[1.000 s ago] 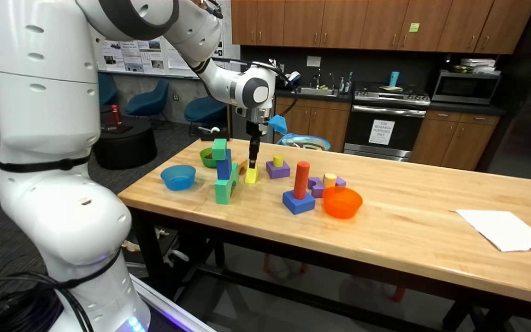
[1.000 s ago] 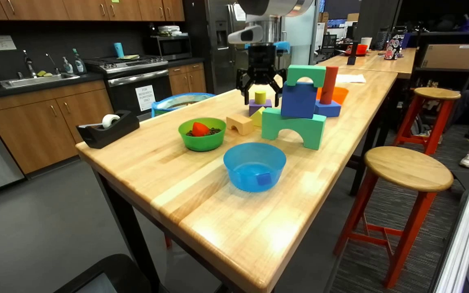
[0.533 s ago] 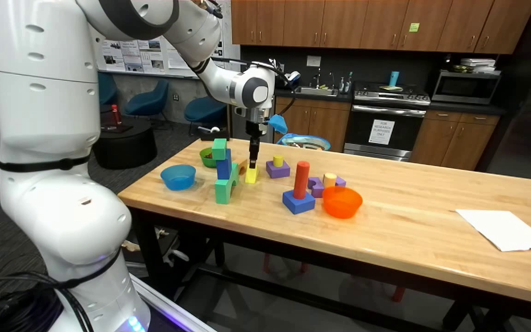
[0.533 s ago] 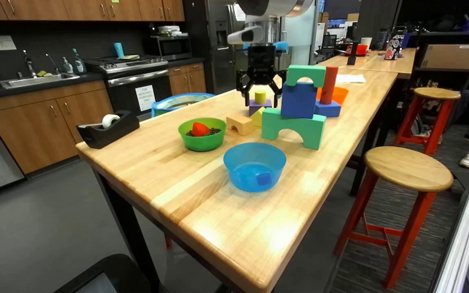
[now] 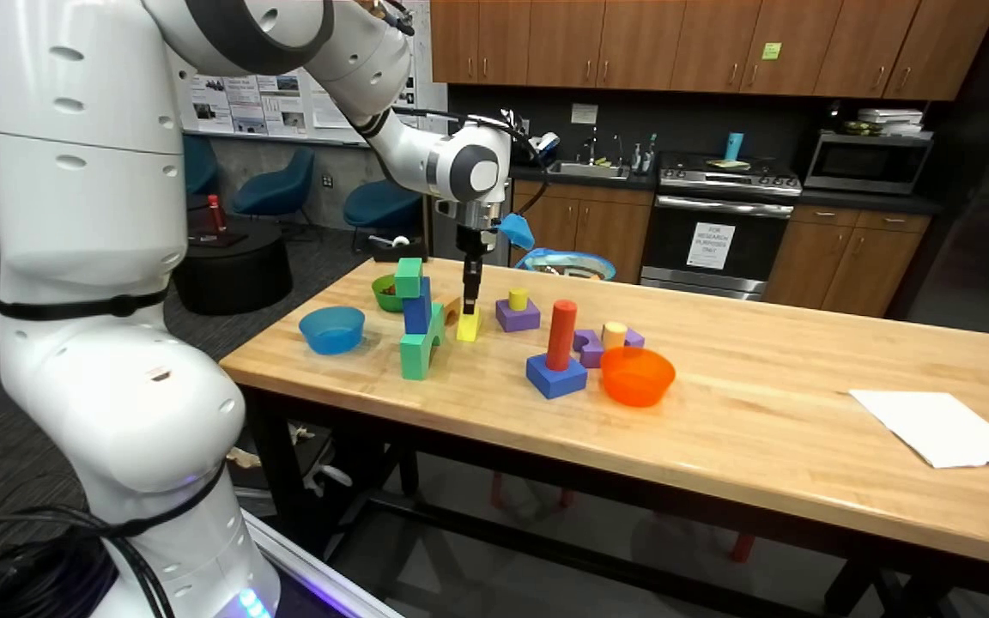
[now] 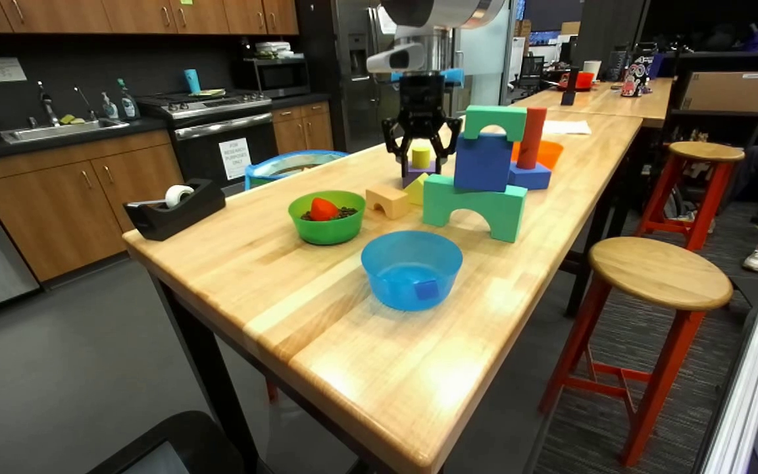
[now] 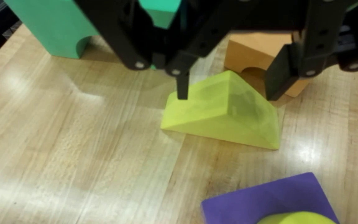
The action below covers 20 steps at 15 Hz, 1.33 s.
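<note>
Wooden table [image 6: 326, 309] across the centre of an exterior view; in the wrist view, the gripper [image 7: 227, 93] hangs at the top, jaws parted, gripping nothing; green arch [image 7: 62, 31] upper left, tan arch [image 7: 253, 49] upper right, yellow triangular block [image 7: 220, 113] at centre between the jaws; its slopes could make a high pinch slip

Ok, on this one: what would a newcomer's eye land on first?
Probably the tower: a small green arch on a blue block on a larger green arch, standing behind the blue bowl in an exterior view. Next, the black gripper, its jaws open over the yellow wedge beside that tower. Then the red cylinder standing on a flat blue slab, next to the orange bowl.
</note>
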### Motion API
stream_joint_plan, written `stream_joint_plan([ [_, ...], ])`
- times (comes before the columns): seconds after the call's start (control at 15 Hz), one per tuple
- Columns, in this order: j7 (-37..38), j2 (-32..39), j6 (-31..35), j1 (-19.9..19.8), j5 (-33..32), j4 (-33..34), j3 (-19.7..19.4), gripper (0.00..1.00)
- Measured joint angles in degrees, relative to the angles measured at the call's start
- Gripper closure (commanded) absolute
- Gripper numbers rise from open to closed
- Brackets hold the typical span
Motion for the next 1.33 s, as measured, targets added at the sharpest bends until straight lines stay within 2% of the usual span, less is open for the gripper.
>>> stream_joint_plan([
  [0.07, 0.0, 0.0, 0.0, 0.0, 0.0, 0.0, 0.0, 0.32],
  [0.13, 0.0, 0.0, 0.0, 0.0, 0.0, 0.0, 0.0, 0.38],
  [0.2, 0.0, 0.0, 0.0, 0.0, 0.0, 0.0, 0.0, 0.57],
  [0.33, -0.1, 0.0, 0.0, -0.1, 0.0, 0.0, 0.0, 0.65],
  [0.6, -0.1, 0.0, -0.2, -0.1, 0.0, 0.0, 0.0, 0.97],
  [0.67, -0.1, 0.0, -0.3, -0.1, 0.0, 0.0, 0.0, 1.00],
  [0.87, -0.1, 0.0, -0.3, -0.2, 0.0, 0.2, 0.0, 0.97],
  [1.0, -0.1, 0.0, -0.4, -0.2, 0.0, 0.3, -0.1, 1.00],
  [1.33, -0.1, 0.0, -0.5, -0.2, 0.0, 0.4, -0.2, 0.99],
])
